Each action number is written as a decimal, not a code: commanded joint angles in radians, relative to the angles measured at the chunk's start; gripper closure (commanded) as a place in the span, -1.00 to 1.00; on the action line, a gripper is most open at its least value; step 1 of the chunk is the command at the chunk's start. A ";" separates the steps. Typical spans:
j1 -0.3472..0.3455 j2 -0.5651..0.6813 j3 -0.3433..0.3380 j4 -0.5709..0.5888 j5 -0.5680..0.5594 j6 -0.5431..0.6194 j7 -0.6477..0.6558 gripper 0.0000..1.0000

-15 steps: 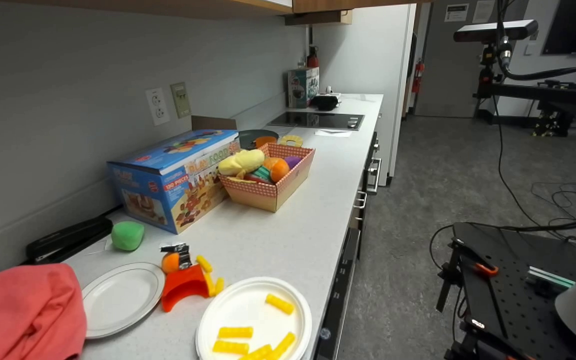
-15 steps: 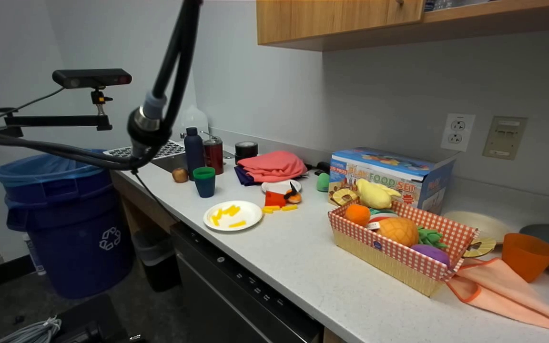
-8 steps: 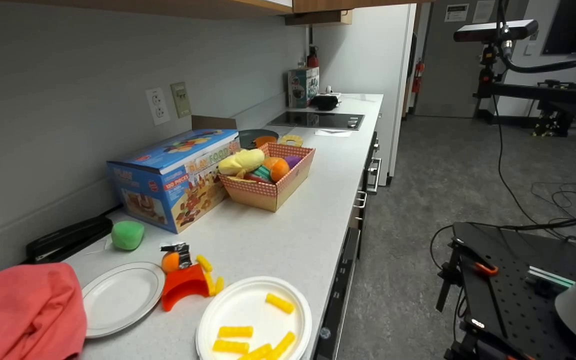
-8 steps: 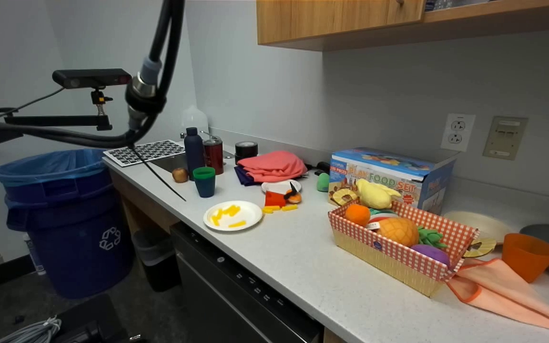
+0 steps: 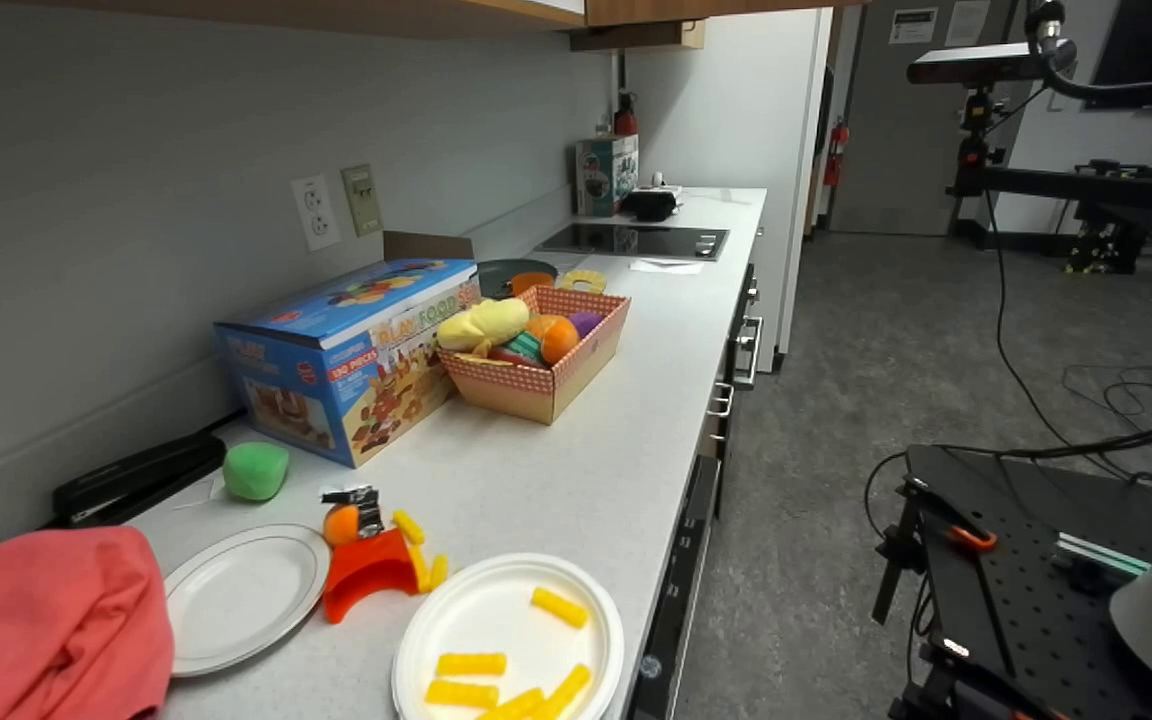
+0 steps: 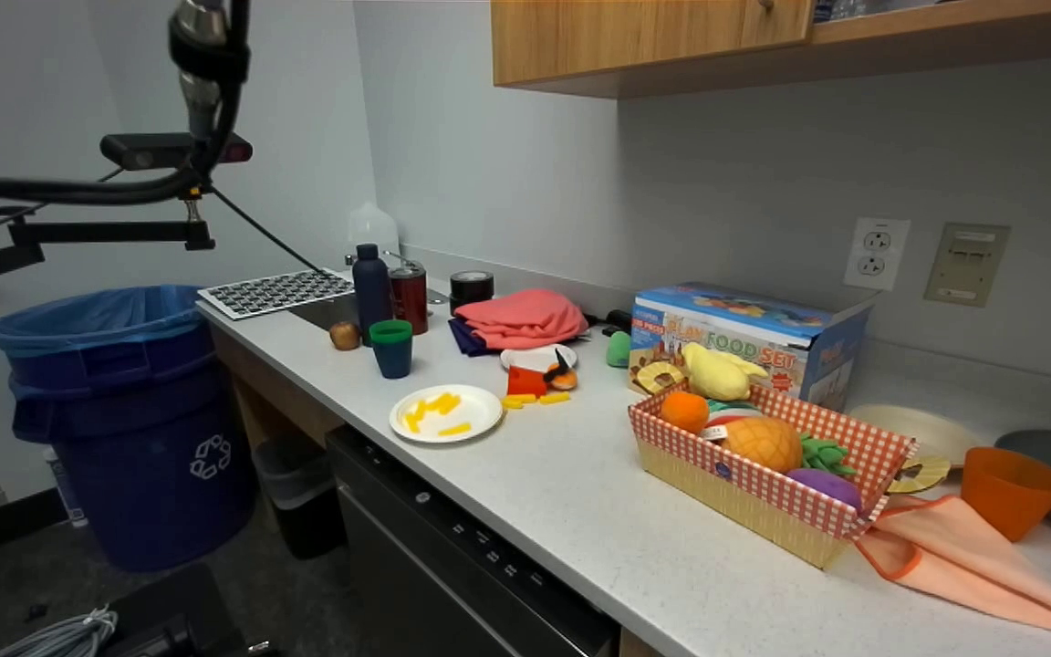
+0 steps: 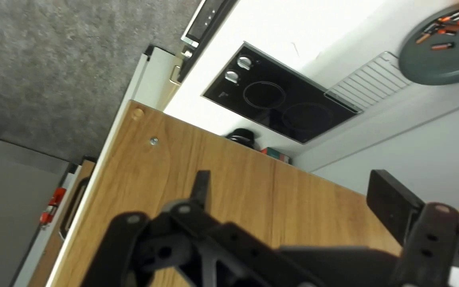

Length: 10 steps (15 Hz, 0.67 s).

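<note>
My gripper [image 7: 293, 185] is open in the wrist view, with nothing between its fingers. A wooden cupboard [image 7: 249, 183] fills the view behind the fingers; I cannot tell how far off it is. In both exterior views the gripper is out of view. An arm cable with a metal connector [image 6: 202, 55] hangs in an exterior view. On the counter, a white plate [image 5: 476, 625] holds yellow pieces [image 5: 471, 664]. A red toy holder [image 5: 366, 572] lies beside it. A checked basket [image 6: 735, 488] holds soft toy fruit, including a pineapple [image 6: 763, 443].
A blue play-food box [image 5: 336, 350] stands against the wall. A pink cloth [image 5: 56, 620] and an empty plate [image 5: 248, 600] lie near it. Cups and a bottle [image 6: 372, 292] stand near the sink. Upper cupboards [image 6: 649, 46] overhang the counter. A cooktop [image 7: 277, 95] lies further along.
The arm's cable and connector have moved up and to the left in an exterior view, and up in the view from the opposite end. The things on the counter have not moved.
</note>
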 commanded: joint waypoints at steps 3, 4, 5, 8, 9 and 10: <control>0.040 -0.124 0.003 -0.087 0.169 0.092 -0.152 -1.00; 0.044 -0.137 0.004 -0.098 0.192 0.098 -0.168 -1.00; 0.047 -0.148 0.006 -0.108 0.211 0.103 -0.180 -1.00; 0.046 -0.173 0.014 -0.136 0.243 0.104 -0.188 -1.00; 0.040 -0.180 0.018 -0.145 0.242 0.104 -0.181 -1.00; 0.035 -0.183 0.021 -0.152 0.239 0.100 -0.173 -1.00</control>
